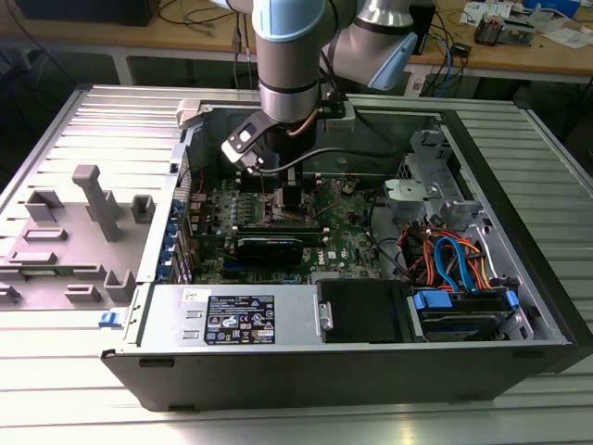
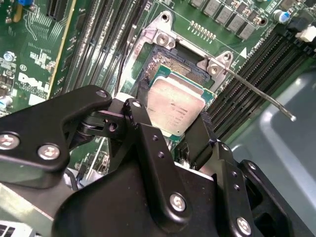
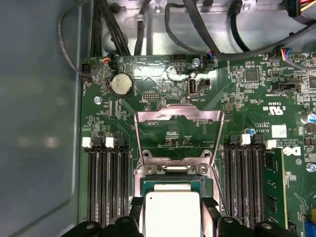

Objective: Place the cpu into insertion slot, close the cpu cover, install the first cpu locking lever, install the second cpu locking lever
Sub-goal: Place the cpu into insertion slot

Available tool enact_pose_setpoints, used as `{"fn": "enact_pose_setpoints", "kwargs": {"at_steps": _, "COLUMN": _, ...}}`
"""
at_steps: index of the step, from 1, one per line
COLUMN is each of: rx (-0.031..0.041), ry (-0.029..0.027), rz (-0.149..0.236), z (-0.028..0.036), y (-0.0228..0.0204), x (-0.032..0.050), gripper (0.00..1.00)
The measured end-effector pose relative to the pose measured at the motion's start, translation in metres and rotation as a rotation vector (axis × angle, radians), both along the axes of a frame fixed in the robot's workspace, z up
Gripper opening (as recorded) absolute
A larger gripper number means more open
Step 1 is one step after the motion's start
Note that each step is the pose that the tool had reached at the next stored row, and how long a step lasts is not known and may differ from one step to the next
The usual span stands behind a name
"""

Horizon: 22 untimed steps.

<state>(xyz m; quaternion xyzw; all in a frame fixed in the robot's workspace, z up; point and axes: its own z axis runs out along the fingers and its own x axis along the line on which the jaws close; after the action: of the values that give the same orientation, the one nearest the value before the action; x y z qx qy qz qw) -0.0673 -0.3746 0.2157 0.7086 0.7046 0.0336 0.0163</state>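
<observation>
The cpu [image 2: 176,109], a flat silver-grey square, sits between my black fingers [image 2: 141,94] directly over the insertion slot [image 2: 170,63], whose tan pin field shows past its far edge. My gripper [image 2: 174,105] is shut on the cpu's two opposite sides. In the first wrist view the cpu [image 3: 172,213] lies at the socket [image 3: 170,183], and the cpu cover [image 3: 178,116] stands swung up and open behind it. A thin metal locking lever [image 2: 259,94] sticks out free beside the socket. In the exterior view my gripper [image 1: 285,199] reaches down into the open computer case [image 1: 519,222].
Black memory slots [image 3: 106,182] flank the socket on both sides, with a green memory module [image 3: 274,182] in one. Cables [image 1: 454,260] and a drive bay fill the case toward the exterior view's right. A grey fixture block [image 1: 93,199] stands on the table outside the case.
</observation>
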Motion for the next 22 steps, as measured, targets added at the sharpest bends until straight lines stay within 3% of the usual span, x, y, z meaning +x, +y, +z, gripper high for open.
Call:
{"fn": "enact_pose_setpoints", "kwargs": {"at_steps": 4, "rx": -0.0003, "ry": 0.0003, "rz": 0.004, "z": -0.0072, "y": -0.0001, "x": -0.0014, "gripper": 0.54}}
{"fn": "enact_pose_setpoints", "kwargs": {"at_steps": 7, "rx": -0.0004, "ry": 0.0002, "rz": 0.019, "z": -0.0102, "y": -0.0002, "x": -0.0019, "gripper": 0.54}}
{"fn": "enact_pose_setpoints", "kwargs": {"at_steps": 15, "rx": -0.0008, "ry": 0.0005, "rz": 0.006, "z": -0.0166, "y": -0.0002, "x": -0.0022, "gripper": 0.54}}
{"fn": "enact_pose_setpoints", "kwargs": {"at_steps": 22, "rx": -0.0001, "ry": 0.0001, "rz": 0.005, "z": -0.0175, "y": -0.0001, "x": -0.0022, "gripper": 0.54}}
